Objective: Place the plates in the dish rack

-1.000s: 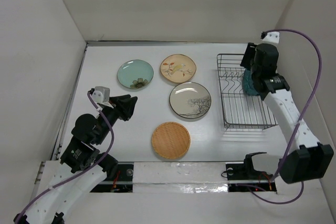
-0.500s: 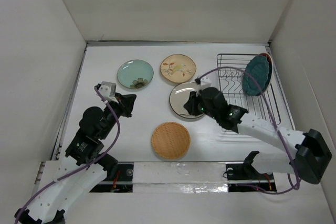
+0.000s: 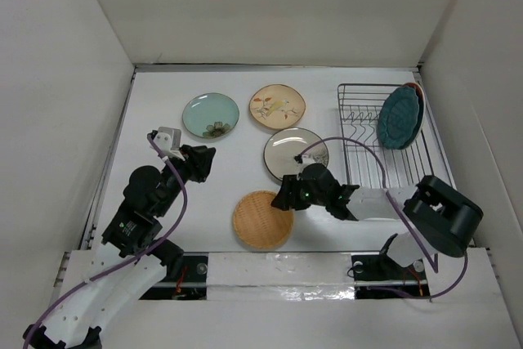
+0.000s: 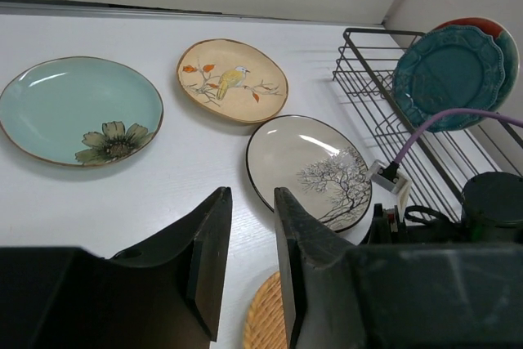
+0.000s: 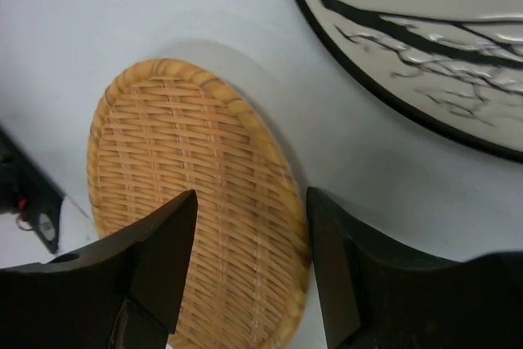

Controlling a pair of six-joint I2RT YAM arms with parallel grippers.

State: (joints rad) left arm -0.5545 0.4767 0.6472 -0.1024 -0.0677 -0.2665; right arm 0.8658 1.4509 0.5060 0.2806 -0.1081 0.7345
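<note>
White tabletop (image 3: 155, 104) inside pale walls (image 3: 270, 6). The orange woven plate (image 3: 262, 220) lies flat near the front edge; the right claw (image 5: 249, 202) hangs open over its far right rim. The left claw (image 4: 251, 198), narrowly open and empty, hovers to the plate's far left.

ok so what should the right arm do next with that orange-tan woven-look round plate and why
Probably lower the right gripper and close on the right rim of the orange-tan woven-look round plate: its jaws stand open over that rim, holding nothing, and the plate lies flat outside the dark wire dish rack.
</note>
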